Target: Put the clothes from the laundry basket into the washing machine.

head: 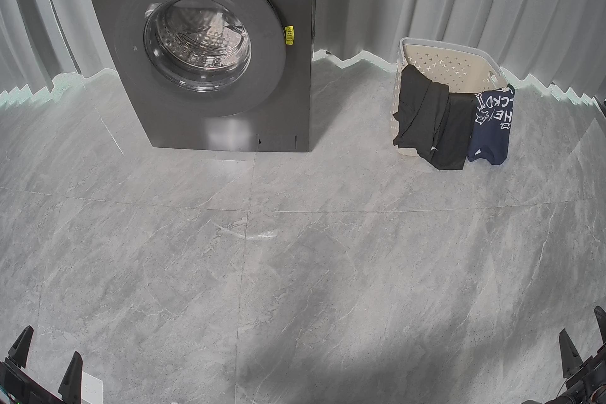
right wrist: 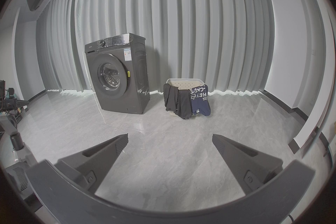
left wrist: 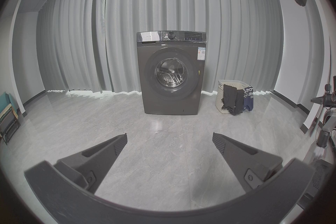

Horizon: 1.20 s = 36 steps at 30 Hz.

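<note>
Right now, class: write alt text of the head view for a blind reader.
A grey washing machine stands left of a laundry basket draped with black clothes and a navy shirt. The left gripper and right gripper are open.

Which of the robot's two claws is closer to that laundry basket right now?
Right. The right gripper is on the same side as the laundry basket, though far from it; the left gripper is farther off, over toward the washing machine.

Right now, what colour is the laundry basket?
The laundry basket is cream, with cross-shaped holes; clearest in the head view.
</note>
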### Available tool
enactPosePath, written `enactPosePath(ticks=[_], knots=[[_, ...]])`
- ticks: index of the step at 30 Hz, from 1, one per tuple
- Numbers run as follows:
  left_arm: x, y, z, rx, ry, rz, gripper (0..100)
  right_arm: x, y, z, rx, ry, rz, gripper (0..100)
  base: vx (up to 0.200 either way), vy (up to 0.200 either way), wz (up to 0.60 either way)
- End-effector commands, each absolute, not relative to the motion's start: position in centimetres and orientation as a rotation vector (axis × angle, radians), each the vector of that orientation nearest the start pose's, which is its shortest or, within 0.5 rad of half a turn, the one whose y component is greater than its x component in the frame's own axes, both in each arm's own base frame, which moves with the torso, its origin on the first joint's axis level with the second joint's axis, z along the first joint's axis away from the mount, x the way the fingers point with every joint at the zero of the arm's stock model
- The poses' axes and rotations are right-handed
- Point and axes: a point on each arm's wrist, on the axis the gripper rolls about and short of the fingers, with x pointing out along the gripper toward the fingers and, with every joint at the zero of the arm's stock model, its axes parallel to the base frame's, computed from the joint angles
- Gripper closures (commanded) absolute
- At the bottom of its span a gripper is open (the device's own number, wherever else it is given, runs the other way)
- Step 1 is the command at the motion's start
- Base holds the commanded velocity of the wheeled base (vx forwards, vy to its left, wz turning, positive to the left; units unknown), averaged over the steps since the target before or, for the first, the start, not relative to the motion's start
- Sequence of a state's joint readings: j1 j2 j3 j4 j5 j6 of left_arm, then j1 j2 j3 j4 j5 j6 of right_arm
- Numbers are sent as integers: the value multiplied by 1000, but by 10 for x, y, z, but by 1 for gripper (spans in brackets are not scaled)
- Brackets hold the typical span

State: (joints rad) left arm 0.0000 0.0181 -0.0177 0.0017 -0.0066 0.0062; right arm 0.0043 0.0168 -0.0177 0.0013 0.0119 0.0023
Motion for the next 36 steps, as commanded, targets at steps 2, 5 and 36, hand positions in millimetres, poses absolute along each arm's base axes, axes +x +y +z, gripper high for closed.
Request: enactPosePath(ticks=[2, 5, 36], knots=[[-23, 0, 75, 6, 2, -6, 0, -23, 0, 76, 2, 0, 17, 0, 0, 0, 0], [-23, 0, 75, 6, 2, -6, 0, -23, 0, 76, 2, 0, 15, 0, 0, 0, 0], [-23, 0, 76, 3, 0, -6, 0, -23, 0, 76, 5, 0, 15, 0, 0, 0, 0]])
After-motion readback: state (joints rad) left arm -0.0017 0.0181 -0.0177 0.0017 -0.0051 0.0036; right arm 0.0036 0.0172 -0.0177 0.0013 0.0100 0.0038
